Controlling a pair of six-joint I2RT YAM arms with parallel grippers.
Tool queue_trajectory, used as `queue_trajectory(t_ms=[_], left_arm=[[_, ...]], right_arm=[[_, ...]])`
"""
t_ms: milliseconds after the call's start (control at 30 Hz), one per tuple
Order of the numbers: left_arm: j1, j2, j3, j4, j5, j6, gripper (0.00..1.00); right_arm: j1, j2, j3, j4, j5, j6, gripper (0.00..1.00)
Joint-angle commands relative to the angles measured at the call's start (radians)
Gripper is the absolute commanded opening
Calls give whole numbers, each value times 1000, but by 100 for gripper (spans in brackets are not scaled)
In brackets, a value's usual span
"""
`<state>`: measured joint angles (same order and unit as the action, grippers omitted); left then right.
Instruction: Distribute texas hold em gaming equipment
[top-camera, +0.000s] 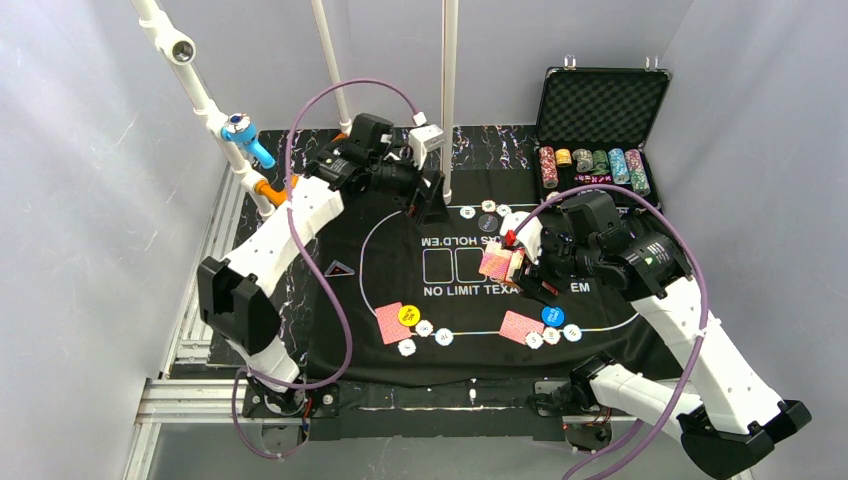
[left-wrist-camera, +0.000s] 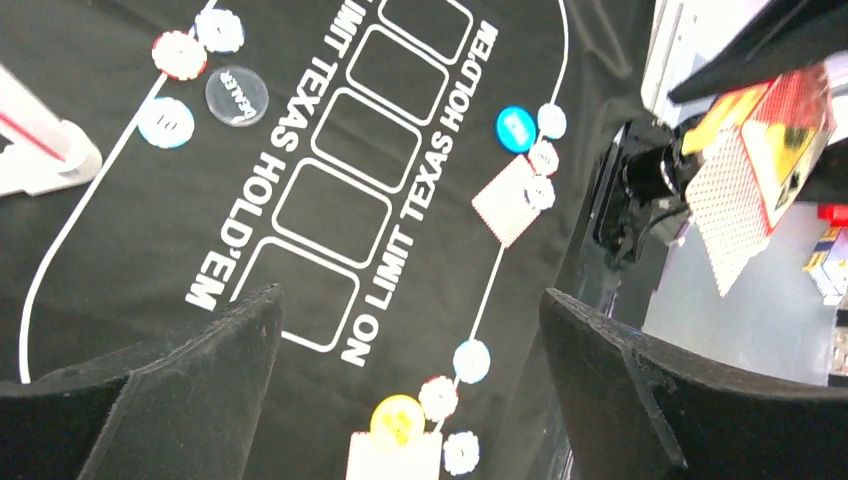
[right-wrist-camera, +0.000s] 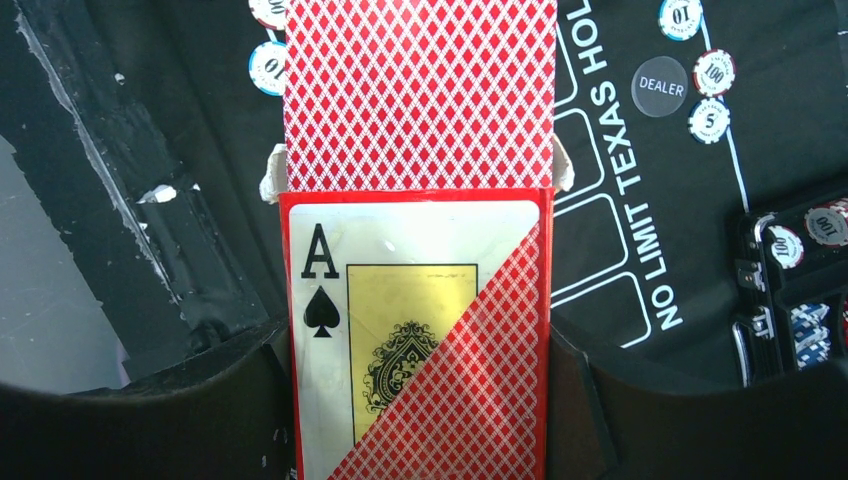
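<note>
Overhead, the left gripper (left-wrist-camera: 408, 300) hangs above the mat's (top-camera: 460, 360) far side, left of centre, jaws spread wide and empty. The right gripper (top-camera: 518, 268) clamps a card box (right-wrist-camera: 420, 330) over the mat's right half, red-backed cards (right-wrist-camera: 420, 90) protruding. Dealt cards (top-camera: 393, 322) and chips (top-camera: 424, 328) line the near edge, with open felt between them and the far-edge dealer button (left-wrist-camera: 237, 93).

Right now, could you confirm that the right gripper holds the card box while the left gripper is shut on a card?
Not quite: the left gripper is open and holds nothing, as the left wrist view shows. The right gripper does hold the card box.
</note>
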<state>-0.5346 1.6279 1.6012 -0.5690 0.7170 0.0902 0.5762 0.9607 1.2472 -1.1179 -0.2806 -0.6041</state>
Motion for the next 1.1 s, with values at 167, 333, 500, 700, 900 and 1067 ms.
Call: queue_trajectory(t_ms=[167, 333, 500, 700, 900, 1067], left_arm=[[-77, 35, 54, 62, 185, -358, 98], [-113, -27, -107, 347, 319, -588, 98], [-154, 22, -87, 333, 326, -618, 98], [-227, 92, -72, 233, 206, -604, 90], [-195, 83, -139, 258, 229, -659, 51], [-180, 44, -173, 297, 254, -664, 37]], right_arm=[[1, -19, 8, 16, 51, -14, 1], [1, -12, 0, 24, 63, -16, 1], [1, -8, 6, 47, 47, -14, 1], [1, 8, 46, 66, 21, 1, 1], [1, 3, 64, 53, 3, -8, 1], [1, -5, 50, 37, 5, -8, 1]])
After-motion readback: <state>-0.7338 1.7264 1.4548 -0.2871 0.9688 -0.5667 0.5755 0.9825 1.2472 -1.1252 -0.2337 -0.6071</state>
